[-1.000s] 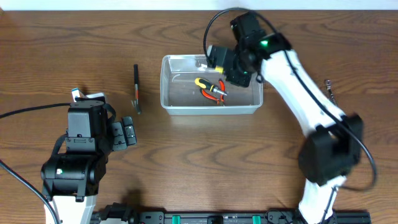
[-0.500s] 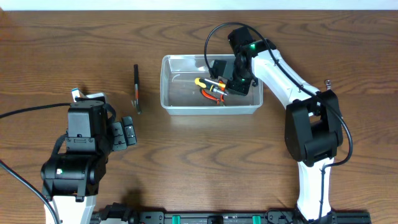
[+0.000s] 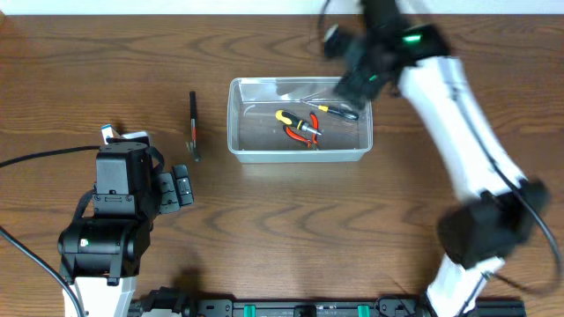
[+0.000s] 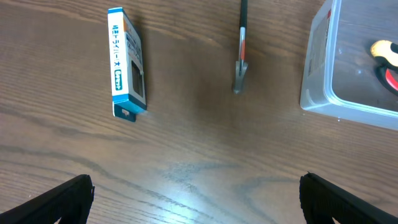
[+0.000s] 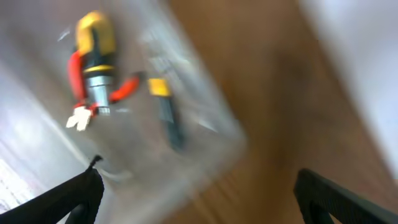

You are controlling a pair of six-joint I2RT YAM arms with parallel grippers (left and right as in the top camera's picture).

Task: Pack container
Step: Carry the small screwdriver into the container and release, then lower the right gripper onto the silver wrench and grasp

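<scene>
The clear container (image 3: pixel 298 155) stands mid-table. Inside lie red pliers with a yellow-and-black screwdriver on them, and a small yellow-and-black screwdriver (image 3: pixel 340 111). My right gripper (image 3: pixel 350 69) hangs blurred above the container's back right corner, open and empty. Its wrist view shows the pliers (image 5: pixel 95 70) and both screwdrivers (image 5: pixel 166 114) below in the container (image 5: pixel 37 134). My left gripper (image 3: pixel 181 189) is open over bare wood at the left, well apart from the container (image 4: pixel 316 59). Both its fingertips (image 4: pixel 65 199) show at the bottom corners of its wrist view.
A black pen-like tool (image 3: pixel 194 126) lies on the table left of the container, also in the left wrist view as the black tool (image 4: pixel 241 53). A small blue-and-white box (image 4: pixel 127 62) lies further left, partly under the left arm overhead.
My right gripper opened inside the container, left the small screwdriver there, and rose up and back to the right. The left arm has not moved.
</scene>
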